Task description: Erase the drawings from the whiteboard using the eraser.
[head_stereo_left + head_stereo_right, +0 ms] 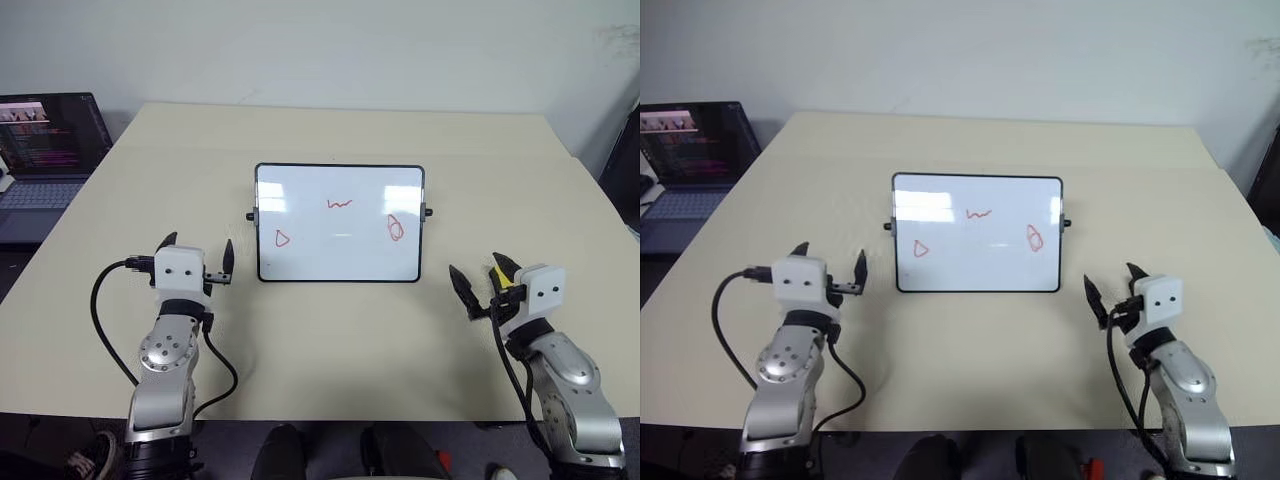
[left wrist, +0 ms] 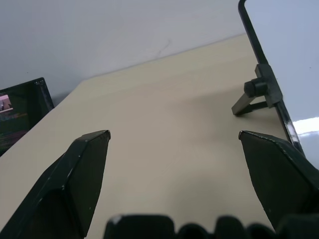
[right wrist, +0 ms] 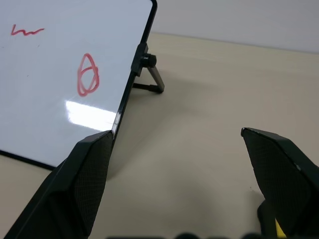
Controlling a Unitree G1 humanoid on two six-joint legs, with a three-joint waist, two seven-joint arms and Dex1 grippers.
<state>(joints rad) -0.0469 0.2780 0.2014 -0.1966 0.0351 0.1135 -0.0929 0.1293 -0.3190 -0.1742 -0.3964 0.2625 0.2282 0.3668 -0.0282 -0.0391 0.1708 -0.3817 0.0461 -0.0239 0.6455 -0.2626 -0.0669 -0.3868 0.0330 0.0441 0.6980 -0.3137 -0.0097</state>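
- Whiteboard (image 1: 339,222) stands propped at a tilt mid-table (image 1: 330,370), on small side legs.
- Drawings (image 1: 340,204) in red on it: triangle toward the robot's left, squiggle in the middle, oval loop toward the right.
- Left gripper (image 1: 197,256) near the board's left lower corner, fingers spread wide, nothing held.
- Right gripper (image 1: 479,280) beside the board's right lower corner, fingers wide apart.
- Yellow bit (image 1: 503,277) by the right gripper's outer finger, maybe the eraser, hard to tell.
- Laptop (image 1: 45,150) at the table's far left.
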